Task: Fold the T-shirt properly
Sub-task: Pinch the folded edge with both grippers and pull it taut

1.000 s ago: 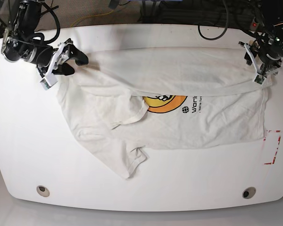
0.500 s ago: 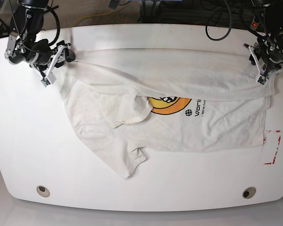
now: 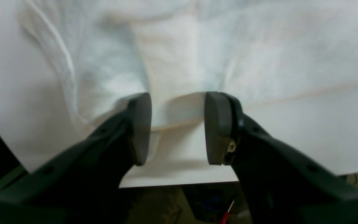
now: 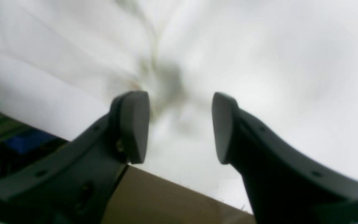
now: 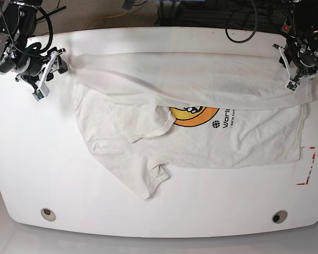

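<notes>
With both our left gripper (image 5: 296, 74) and right gripper (image 5: 49, 70) parted and empty at the far corners of the T-shirt (image 5: 201, 137), spread half-folded on the white table (image 5: 21, 159), we judge the lengthwise fold just laid, sleeves next, cables behind.

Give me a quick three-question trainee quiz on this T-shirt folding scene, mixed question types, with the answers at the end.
1. True or false: the orange print on the T-shirt is fully uncovered.
2. Multiple choice: the right gripper has its jaws A) open, B) shut on the T-shirt, C) out of view.
3. Short answer: what colour are the tape marks on the table?
Key: 1 false, a folded-over layer hides its top; 2 A; 3 red.
</notes>
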Available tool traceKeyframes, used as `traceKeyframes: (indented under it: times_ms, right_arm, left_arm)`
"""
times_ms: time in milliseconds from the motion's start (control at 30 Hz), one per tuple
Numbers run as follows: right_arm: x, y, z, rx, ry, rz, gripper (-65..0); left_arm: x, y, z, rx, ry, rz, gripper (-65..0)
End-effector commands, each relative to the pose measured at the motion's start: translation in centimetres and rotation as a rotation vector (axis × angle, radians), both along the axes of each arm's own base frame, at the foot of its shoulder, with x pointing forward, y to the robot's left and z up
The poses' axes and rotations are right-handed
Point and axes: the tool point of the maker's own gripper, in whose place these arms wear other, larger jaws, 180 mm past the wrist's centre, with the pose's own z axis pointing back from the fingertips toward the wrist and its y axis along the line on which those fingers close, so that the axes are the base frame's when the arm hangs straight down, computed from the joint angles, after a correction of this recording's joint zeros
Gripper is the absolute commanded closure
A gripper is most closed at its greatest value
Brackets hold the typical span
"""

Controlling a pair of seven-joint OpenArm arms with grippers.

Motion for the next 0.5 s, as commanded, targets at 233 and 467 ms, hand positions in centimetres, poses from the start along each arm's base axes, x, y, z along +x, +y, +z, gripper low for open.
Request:
traceKeyframes:
  times_ms: [233, 467]
  right_arm:
    - [2.2, 6.4, 1.0, 0.141, -0.102, -0.013, -29.8]
    - [4.2, 11.2, 0.4, 0.270, -0.115, 0.025, -29.3]
  left_arm:
    - [1.3, 1.9, 5.2, 0.087, -0.145, 0.067, -40.8]
    - [1.0, 3.5, 3.8, 0.079, -0.098, 0.100, -41.0]
